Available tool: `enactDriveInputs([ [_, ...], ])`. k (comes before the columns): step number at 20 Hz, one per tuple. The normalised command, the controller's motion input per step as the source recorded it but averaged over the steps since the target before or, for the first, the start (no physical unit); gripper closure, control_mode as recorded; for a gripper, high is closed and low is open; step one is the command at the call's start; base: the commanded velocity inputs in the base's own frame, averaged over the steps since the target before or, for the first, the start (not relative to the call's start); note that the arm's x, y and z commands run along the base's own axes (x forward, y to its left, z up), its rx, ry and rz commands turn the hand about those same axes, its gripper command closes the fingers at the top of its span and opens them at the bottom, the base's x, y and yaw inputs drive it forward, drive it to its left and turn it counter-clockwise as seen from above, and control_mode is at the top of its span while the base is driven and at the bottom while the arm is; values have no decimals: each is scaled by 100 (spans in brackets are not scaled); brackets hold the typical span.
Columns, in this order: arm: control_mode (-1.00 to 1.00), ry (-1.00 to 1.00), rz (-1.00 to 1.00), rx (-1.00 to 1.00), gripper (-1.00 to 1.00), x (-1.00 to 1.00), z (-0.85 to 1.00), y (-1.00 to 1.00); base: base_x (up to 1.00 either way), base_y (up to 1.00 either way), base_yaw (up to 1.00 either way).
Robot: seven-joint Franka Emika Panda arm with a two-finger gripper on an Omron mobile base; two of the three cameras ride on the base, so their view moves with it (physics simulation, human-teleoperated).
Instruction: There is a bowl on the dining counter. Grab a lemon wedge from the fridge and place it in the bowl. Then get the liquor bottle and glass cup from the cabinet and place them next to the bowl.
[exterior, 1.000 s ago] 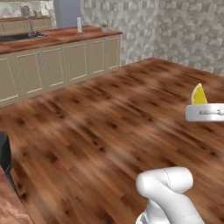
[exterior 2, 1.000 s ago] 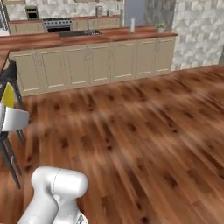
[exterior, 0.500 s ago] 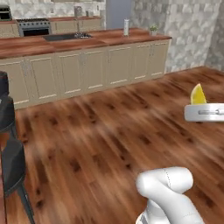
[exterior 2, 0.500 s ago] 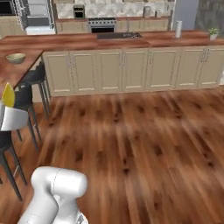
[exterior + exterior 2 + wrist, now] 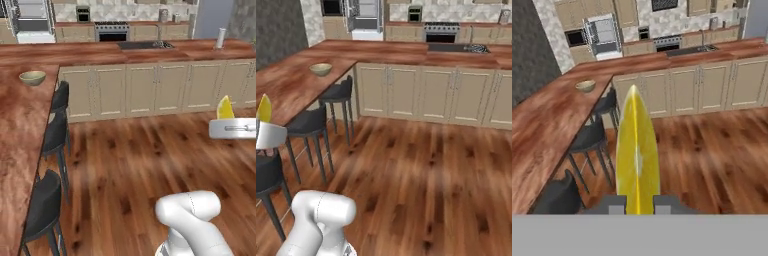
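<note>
My base has swung round — the bowl (image 5: pixel 32 77) on the dining counter (image 5: pixel 20 130) now shows, well beyond my gripper (image 5: pixel 637 202), clamped on the lemon wedge (image 5: pixel 637 155).

The white arm rises from the base with its elbow bent, and the hand is held out level ahead. The pincer (image 5: pixel 637 202) has its two dark fingertips (image 5: pixel 616 202) drawn in close, clamped on the lemon wedge (image 5: pixel 637 155), which stands upright between them

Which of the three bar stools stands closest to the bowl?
The far stool, right at the counter's inner corner, sits closest to the bowl; the other two stand further along toward the robot.
</note>
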Motion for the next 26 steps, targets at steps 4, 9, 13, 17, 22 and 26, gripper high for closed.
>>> enactDriveInputs([
  [4, 100, 0, 0, 0, 100, 0, 0, 0, 100, -22, 57],
  [9, 100, 0, 0, 0, 100, 0, 0, 0, 88, -53, 52],
  [13, 100, 0, 0, 0, 100, 0, 0, 0, 81, -70, 44],
  [17, 100, 0, 0, 0, 100, 0, 0, 0, 79, -71, 44],
  [22, 100, 0, 0, 0, 100, 0, 0, 0, 78, -71, 44],
  [26, 100, 0, 0, 0, 100, 0, 0, 0, 73, -77, 41],
])
